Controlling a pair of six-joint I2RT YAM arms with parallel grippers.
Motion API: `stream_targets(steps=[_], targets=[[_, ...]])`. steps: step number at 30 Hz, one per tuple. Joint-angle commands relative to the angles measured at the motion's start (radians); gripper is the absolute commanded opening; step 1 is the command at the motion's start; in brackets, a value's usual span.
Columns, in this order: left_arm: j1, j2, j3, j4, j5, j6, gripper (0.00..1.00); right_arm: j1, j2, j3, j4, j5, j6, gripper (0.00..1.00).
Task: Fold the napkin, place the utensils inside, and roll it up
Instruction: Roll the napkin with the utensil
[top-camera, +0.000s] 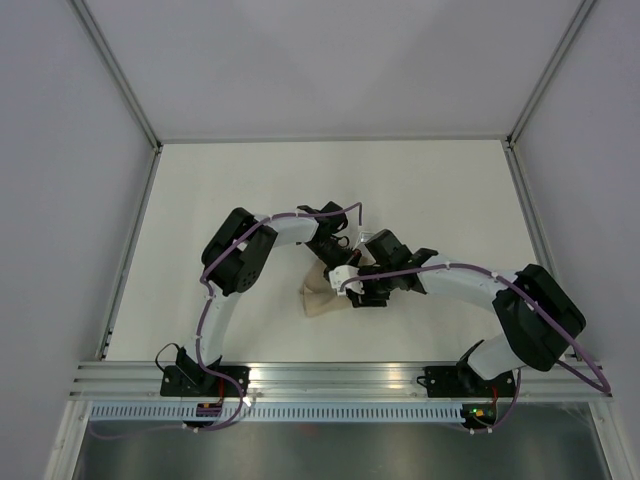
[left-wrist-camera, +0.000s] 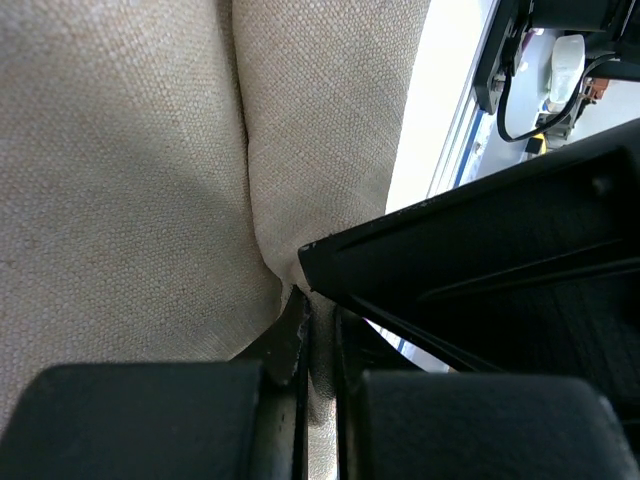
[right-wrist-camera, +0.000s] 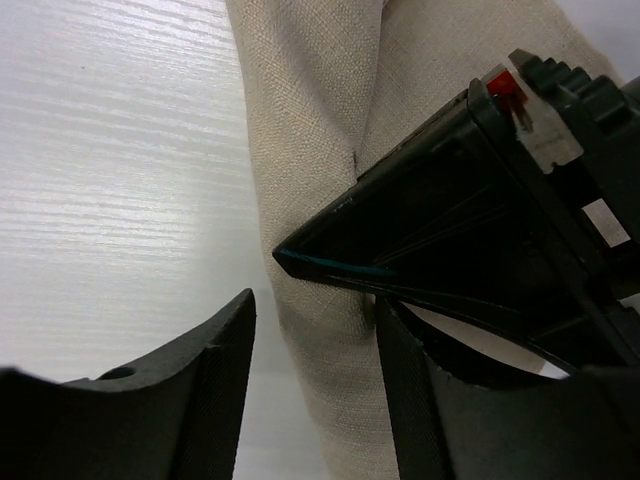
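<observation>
Napkin (top-camera: 322, 297) bunched mid-scene on the table (top-camera: 430, 190); left tool (left-wrist-camera: 318, 335) clenched on a fold of it; right tool (right-wrist-camera: 315, 375) released, straddling the cloth; risk: tools crowded; a pull could clash them or skew the fold.

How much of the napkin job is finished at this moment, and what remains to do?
Nothing looks finished: the napkin lies bunched on the table, not in a neat fold. In hand: the left gripper pinches a crease of it, and the right gripper stands open astride a strip of the cloth. Left: the fold, the utensils, of which no view shows any, and the roll.
</observation>
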Motion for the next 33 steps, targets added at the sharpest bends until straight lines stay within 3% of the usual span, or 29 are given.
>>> stream_targets(steps=[1, 4, 15, 23, 33], targets=[[-0.008, 0.083, -0.037, -0.068, -0.212, 0.007, 0.03, 0.013, 0.011, -0.005, 0.045, 0.029, 0.023, 0.56], [-0.006, 0.083, -0.037, -0.059, -0.204, 0.002, 0.06, 0.022, 0.023, 0.0, 0.043, 0.035, 0.032, 0.52], [0.023, -0.026, -0.063, 0.094, -0.086, -0.132, 0.31, 0.022, 0.065, 0.031, 0.029, 0.031, 0.053, 0.29], [0.059, -0.139, -0.1, 0.22, -0.006, -0.251, 0.35, 0.022, 0.105, 0.074, -0.016, 0.017, 0.049, 0.19], [0.121, -0.25, -0.209, 0.353, -0.014, -0.347, 0.35, -0.008, 0.195, 0.176, -0.148, -0.05, 0.033, 0.18]])
